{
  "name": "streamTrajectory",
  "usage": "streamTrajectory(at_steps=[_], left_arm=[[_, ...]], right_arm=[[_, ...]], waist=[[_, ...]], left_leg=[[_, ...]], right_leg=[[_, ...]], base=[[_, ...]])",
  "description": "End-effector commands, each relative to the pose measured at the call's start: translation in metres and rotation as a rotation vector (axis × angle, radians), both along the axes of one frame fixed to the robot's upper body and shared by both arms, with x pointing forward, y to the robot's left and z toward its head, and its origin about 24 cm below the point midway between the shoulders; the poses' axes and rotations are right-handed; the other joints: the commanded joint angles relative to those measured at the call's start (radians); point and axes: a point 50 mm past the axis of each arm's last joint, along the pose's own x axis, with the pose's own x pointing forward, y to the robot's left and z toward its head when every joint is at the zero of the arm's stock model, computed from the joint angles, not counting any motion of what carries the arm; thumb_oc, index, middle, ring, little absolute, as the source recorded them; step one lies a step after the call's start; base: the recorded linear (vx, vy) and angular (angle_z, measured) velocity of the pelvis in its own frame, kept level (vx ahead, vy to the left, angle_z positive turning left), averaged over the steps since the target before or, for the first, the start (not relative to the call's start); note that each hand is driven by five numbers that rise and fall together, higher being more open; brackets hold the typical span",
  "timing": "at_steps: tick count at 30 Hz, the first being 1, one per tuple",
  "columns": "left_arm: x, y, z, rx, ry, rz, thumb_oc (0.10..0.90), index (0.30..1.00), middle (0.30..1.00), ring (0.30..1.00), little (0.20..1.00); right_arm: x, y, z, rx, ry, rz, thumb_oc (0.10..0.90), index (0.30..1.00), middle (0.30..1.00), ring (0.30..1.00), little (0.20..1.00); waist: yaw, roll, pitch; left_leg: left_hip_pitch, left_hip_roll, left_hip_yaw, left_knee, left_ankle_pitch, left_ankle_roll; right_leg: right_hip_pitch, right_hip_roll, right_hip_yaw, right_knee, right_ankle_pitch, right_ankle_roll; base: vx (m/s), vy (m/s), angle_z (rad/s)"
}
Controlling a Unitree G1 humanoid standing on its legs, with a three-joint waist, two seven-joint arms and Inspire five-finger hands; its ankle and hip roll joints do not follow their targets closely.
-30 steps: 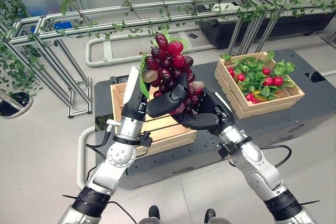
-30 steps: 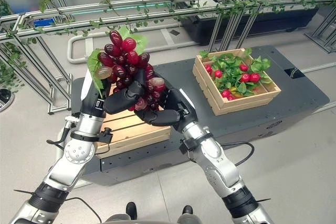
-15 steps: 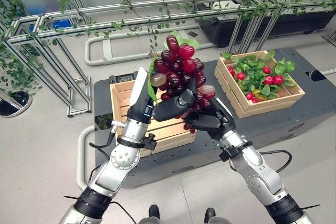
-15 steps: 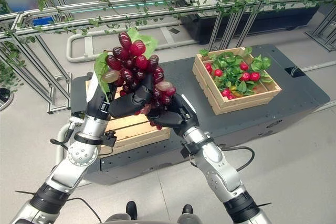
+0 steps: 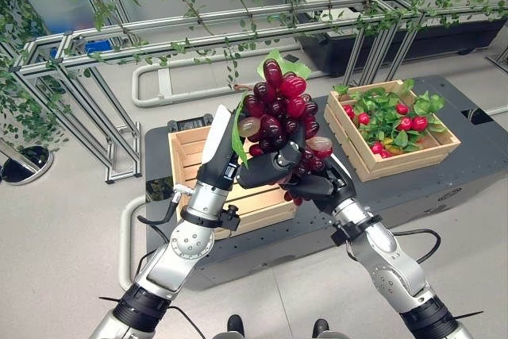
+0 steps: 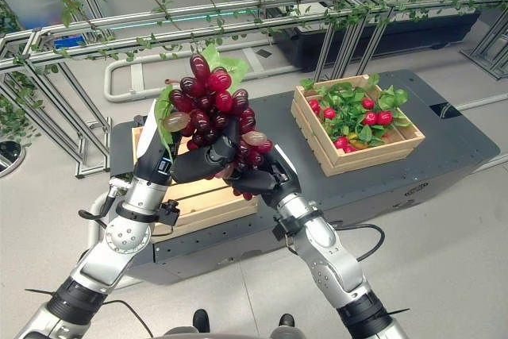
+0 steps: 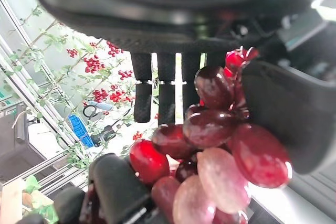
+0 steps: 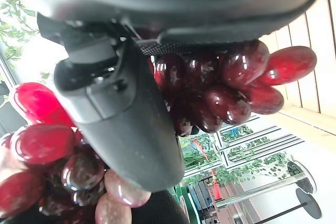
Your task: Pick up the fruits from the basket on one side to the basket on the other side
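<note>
A bunch of dark red grapes (image 5: 278,109) with a green leaf is held up above the right edge of the empty left wooden crate (image 5: 184,148). My left hand (image 5: 225,152) lies behind the bunch with straight fingers (image 7: 168,87), and its thumb (image 7: 286,114) is curled across the front. Under the bunch from the right, my right hand (image 5: 321,186) cups it, with its thumb (image 8: 126,119) pressed over the grapes (image 8: 226,93). The right wooden crate (image 5: 373,166) holds small red fruits (image 5: 413,122) among green leaves.
Both crates stand on a dark low platform (image 5: 468,164), with a gap of bare top between them. Behind it runs an aluminium frame (image 5: 159,37) hung with leafy vines. Grey floor surrounds the platform.
Both hands have carried the grape bunch a little to the right, away from the left crate's middle. The left hand's grip is unchanged; the right hand has closed.
</note>
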Motion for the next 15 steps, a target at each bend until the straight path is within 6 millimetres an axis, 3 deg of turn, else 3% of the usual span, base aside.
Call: streamTrajectory(at_steps=[1,2,3,10,15], left_arm=[[0.008,0.007,0.016,0.003,-0.095,0.022,0.532,0.498,0.498,0.498,0.498],[0.007,0.008,0.016,0.006,-0.098,0.027,0.588,0.582,0.582,0.582,0.582],[0.007,0.01,0.016,0.013,-0.104,0.034,0.8,0.9,0.9,0.9,0.9],[0.008,0.028,0.021,0.038,-0.175,0.165,0.8,0.9,0.9,0.9,0.9],[0.009,0.053,0.026,0.058,-0.215,0.311,0.8,0.9,0.9,0.9,0.9]], right_arm=[[0.005,-0.002,0.053,0.206,-0.258,-0.042,0.4,0.3,0.3,0.3,0.3],[0.004,-0.004,0.052,0.205,-0.258,-0.051,0.4,0.3,0.3,0.3,0.3],[0.004,-0.006,0.052,0.203,-0.257,-0.062,0.4,0.3,0.3,0.3,0.3],[0.006,-0.022,0.047,0.201,-0.231,-0.139,0.4,0.3,0.3,0.3,0.3],[0.005,-0.041,0.041,0.179,-0.221,-0.241,0.4,0.3,0.3,0.3,0.3]], waist=[[0.009,0.012,-0.107],[0.009,0.012,-0.107],[0.009,0.012,-0.106],[0.007,0.013,-0.109],[0.003,0.013,-0.114]], left_leg=[[0.045,-0.016,0.001,0.001,-0.126,-0.018],[0.045,-0.016,0.001,0.001,-0.126,-0.018],[0.044,-0.016,0.001,0.001,-0.126,-0.018],[0.042,-0.013,0.003,0.001,-0.124,-0.02],[0.041,-0.012,0.003,0.001,-0.122,-0.021]], right_leg=[[0.002,0.014,-0.013,0.001,-0.014,0.0],[0.002,0.014,-0.013,0.001,-0.014,0.0],[0.001,0.014,-0.012,0.001,-0.014,0.0],[-0.003,0.014,-0.008,0.001,-0.013,0.0],[-0.006,0.013,-0.005,0.001,-0.012,0.0]], base=[[0.0,0.0,0.0],[0.0,0.0,0.0],[0.0,0.0,0.0],[0.0,0.0,0.0],[0.0,0.0,0.0]])
